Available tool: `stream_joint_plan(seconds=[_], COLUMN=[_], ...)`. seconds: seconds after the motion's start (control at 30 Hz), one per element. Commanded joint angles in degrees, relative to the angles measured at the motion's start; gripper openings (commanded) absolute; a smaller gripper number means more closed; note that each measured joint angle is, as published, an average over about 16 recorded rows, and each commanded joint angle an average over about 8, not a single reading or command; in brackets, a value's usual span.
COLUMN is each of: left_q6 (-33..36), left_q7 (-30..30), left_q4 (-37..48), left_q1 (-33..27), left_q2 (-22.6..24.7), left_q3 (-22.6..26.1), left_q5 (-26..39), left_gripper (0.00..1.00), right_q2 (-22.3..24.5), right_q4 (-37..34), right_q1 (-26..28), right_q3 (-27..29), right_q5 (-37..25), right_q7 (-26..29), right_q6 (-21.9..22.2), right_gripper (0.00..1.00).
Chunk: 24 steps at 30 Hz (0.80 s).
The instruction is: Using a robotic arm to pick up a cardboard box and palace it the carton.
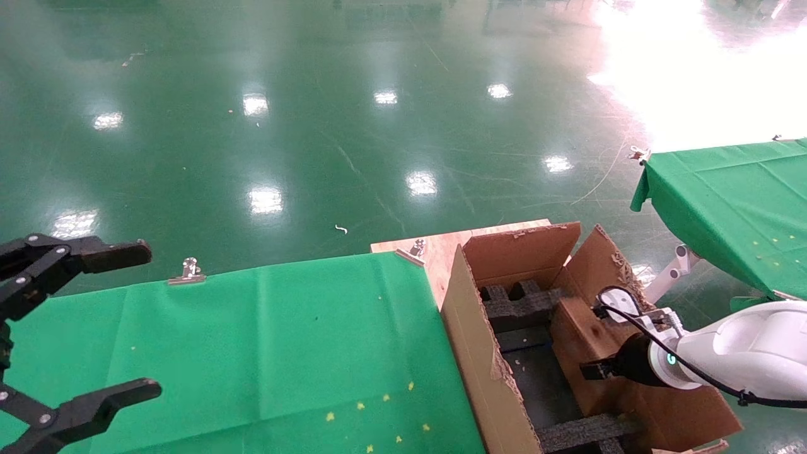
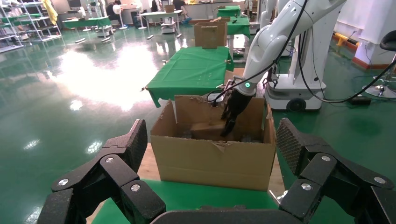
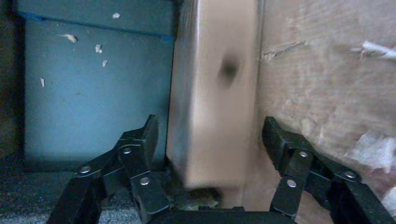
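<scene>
One carton, one small box, two grippers, two green-covered tables close by.

One large brown corrugated carton with ragged flaps [image 1: 479, 315] stands open, and one small flat brown cardboard box with a round hole [image 3: 212, 88] sits inside it. Two black linked two-finger grippers show: the left gripper [image 1: 135, 321] and the right gripper [image 3: 210, 140], the latter on the one glossy white robotic arm [image 1: 744, 347]. Two tables under green cloth appear in the head view, the near table [image 1: 252, 340] and the far table [image 1: 731, 202], with two silver clips [image 1: 189, 271] on the near table's edge.

Green cloth [image 1: 252, 340], metal clip [image 1: 188, 272], glossy green floor [image 1: 315, 126]
</scene>
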Motion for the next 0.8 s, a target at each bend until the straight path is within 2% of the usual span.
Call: stream_joint_plan(seconds=[0.03,0.3,0.47,0.6,0.8], left_q6=[0.0,0.0,0.0,0.0,-0.01], left_q7=[0.0,0.0,0.0,0.01,0.01], left_q4=[0.0,0.0,0.0,0.0,0.0], left_q1=[0.0,0.0,0.0,0.0,0.0], left_q2=[0.0,0.0,0.0,0.0,-0.01], left_q3=[0.0,0.01,0.01,0.01,0.01], left_q5=[0.0,0.0,-0.01,-0.01,-0.01], left_gripper=[1.0,1.0,1.0,1.0,1.0], right_q2=[0.22,1.45,2.89,3.43,2.95], right_q4=[0.2,2.59,5.95,7.73,8.6], right_q1=[0.26,2.89,6.67,9.23,11.6], right_q3=[0.03,1.1,3.09,4.54,5.3], right_q5=[-0.19,-1.05,-0.94,1.64,10.45], right_q7=[-0.02,-0.1,-1.07,-3.87,-11.68], right_q6=[-0.14,-0.24,1.65,5.62,14.22], right_gripper=[1.0,1.0,1.0,1.0,1.0])
